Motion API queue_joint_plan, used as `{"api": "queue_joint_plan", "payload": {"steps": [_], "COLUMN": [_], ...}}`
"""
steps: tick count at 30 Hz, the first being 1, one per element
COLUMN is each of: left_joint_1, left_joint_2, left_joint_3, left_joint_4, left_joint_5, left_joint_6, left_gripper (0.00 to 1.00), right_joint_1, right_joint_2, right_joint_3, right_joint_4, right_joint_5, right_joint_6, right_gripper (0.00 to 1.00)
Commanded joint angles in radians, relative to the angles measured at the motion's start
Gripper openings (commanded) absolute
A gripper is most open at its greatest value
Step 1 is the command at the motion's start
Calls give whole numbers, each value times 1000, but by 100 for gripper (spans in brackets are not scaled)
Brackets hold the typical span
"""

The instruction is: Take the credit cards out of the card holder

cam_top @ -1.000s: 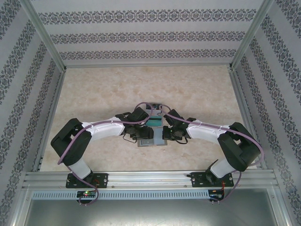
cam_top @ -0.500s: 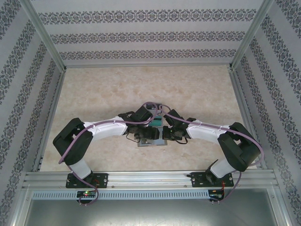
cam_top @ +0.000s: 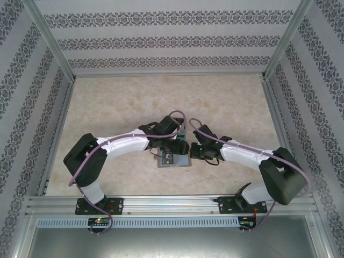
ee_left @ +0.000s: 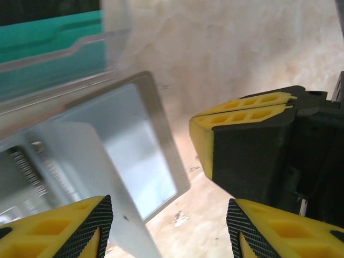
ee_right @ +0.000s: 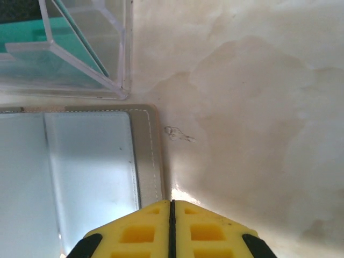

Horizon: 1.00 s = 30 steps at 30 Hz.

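Grey-brown holder (ee_right: 144,161) lies open and flat on the table (ee_right: 242,107), under both wrists in the top view. The right gripper (ee_right: 171,210) is pinched closed on nothing, tips at the holder's right edge, contact unclear. Left gripper (ee_left: 169,228) stands wide over the holder, a translucent flap of it slanting across the bluish panel and in between its fingers, not clamped; a teal card (ee_right: 27,37) sits in a clear box (ee_right: 115,64) just beyond the holder's far edge.
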Motion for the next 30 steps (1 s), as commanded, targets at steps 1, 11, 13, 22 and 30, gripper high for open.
{"api": "queue_joint_plan", "payload": {"steps": [1,11,13,22,30], "left_joint_1": [-20,-3,8,55,60], "left_joint_2": [53,-58,-93,-143,-132], "left_joint_3": [34,-52,-86,-202,-237], "left_joint_4": [14,-7,-15,-72,-77], "left_joint_5": [52,-70,-99,-208,-244], "left_joint_6": [31,10,2,-23,-43], "left_gripper": [59,50,47,25,21], "right_joint_1": [-19,-12,1,84,107], "right_joint_2": [-46,-43,-36,102,208], "right_joint_3": [-23,0,20,108,120], "right_joint_4": [-23,24,43,166,237], "right_joint_5": [13,-60,-81,-217,-273], "right_joint_6": [18,14,6,30,83], "right_gripper": [7,10,12,13,15]}}
